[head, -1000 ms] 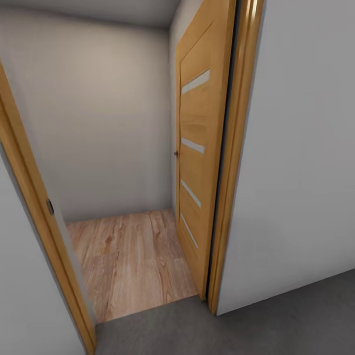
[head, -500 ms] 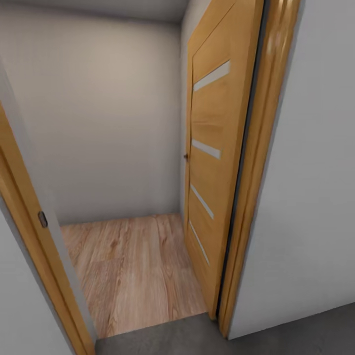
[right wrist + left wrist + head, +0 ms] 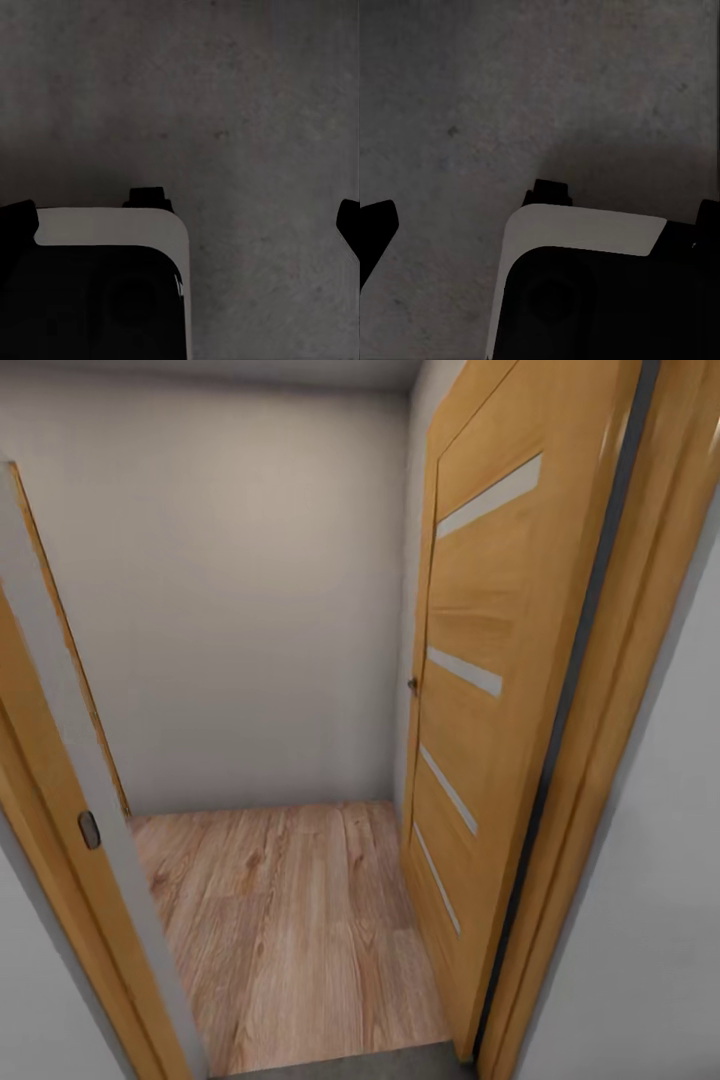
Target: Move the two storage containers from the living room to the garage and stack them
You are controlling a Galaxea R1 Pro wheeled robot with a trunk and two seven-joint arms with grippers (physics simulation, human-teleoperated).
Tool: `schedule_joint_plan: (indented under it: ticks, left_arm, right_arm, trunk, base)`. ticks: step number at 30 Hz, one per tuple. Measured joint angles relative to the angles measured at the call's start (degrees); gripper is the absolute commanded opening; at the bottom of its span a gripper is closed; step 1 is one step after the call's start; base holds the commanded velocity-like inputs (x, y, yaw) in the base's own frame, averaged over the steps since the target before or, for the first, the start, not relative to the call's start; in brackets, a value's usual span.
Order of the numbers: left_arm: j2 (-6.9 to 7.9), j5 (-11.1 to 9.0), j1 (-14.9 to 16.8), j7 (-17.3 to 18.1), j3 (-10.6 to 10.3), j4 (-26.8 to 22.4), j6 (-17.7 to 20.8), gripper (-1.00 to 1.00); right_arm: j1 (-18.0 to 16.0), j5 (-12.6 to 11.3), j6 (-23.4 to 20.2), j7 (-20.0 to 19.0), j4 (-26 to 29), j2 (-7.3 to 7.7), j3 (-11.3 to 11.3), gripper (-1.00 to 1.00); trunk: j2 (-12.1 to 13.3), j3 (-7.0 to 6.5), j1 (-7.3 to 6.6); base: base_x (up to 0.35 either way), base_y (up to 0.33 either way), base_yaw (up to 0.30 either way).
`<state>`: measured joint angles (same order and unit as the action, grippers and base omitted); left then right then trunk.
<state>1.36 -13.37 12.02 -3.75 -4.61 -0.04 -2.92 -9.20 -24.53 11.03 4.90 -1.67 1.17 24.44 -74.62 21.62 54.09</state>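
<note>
The two storage containers are out of view. Both wrist views look down on the dark grey concrete floor [image 3: 510, 90] of the garage. My left gripper [image 3: 541, 225] is open: one dark fingertip [image 3: 375, 229] and the other stand far apart with nothing held between them. My right gripper [image 3: 182, 225] is open too, one fingertip [image 3: 349, 225] at each side and nothing in its grasp. Between the fingers of each gripper a white-and-black part of my own body [image 3: 585, 300] shows, just above the floor.
A doorway lies straight ahead with light wood-plank flooring [image 3: 290, 920] beyond it and a pale wall [image 3: 230, 610] close behind. An orange-brown door [image 3: 490, 690] stands swung open on the right. The door frame [image 3: 60, 840] crowds the left. A thin strip of grey concrete [image 3: 340, 1068] edges the threshold.
The head camera has moved forward toward the doorway. The open door and frame look larger, and the grey concrete at the bottom has shrunk to a thin strip.
</note>
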Motion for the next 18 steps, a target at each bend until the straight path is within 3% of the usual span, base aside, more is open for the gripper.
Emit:
schedule_joint_plan:
  ticks: [12,18]
  left_arm:
    - [-0.18,0.00,-0.01,-0.04,0.00,0.00,-0.35,1.00]
    - [-0.28,-0.01,-0.02,0.01,0.00,0.00,-0.33,1.00]
  right_arm:
    - [-0.02,-0.12,-0.02,0.08,0.00,0.10,0.01,1.00]
    - [-0.01,0.13,0.05,0.08,-0.01,0.18,0.07,1.00]
  trunk:
    - [0.00,0.00,0.02]
    - [0.00,0.00,0.02]
  base:
    - [0.016,-0.003,0.001]
    - [0.000,-0.171,0.010]
